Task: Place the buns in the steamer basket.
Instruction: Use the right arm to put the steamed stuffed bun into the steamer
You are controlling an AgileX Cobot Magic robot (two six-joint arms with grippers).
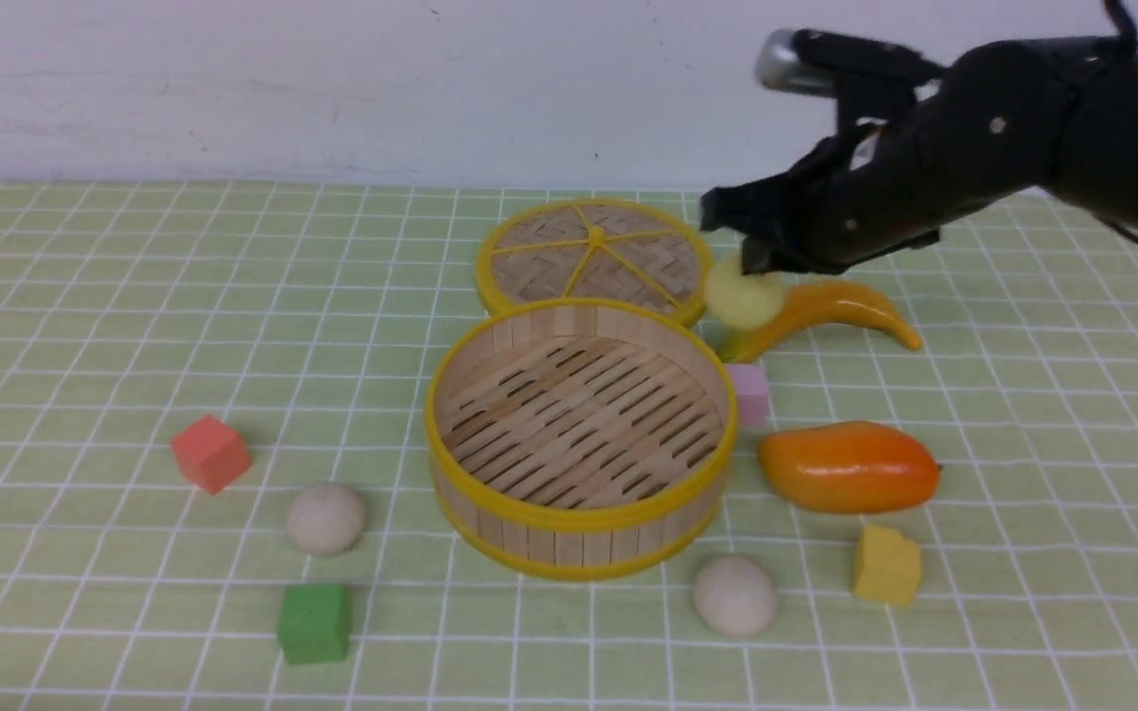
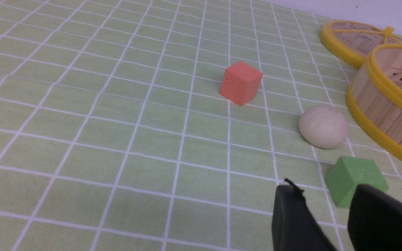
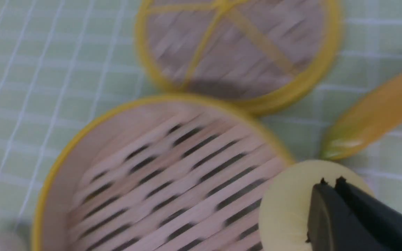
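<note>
Now, from the front, we see the right gripper (image 1: 742, 259) pinched shut on the pale yellow bun (image 1: 745, 296), just beyond the back-right rim of the empty steamer basket (image 1: 579, 518). One off-white bun (image 1: 326, 517) lies to the basket's left, and a second off-white bun (image 1: 735, 593) lies near its front right. A green gridded cloth (image 1: 85, 326) is the surface, with a plain pale wall (image 1: 233, 89) behind. From the left wrist, the left gripper (image 2: 325, 190) stands open, holding nothing. From the right wrist, blurred, the jaws take only a shallow pinch. We judge the round bun could slip free short of the rim and roll toward the banana (image 3: 372, 115).
</note>
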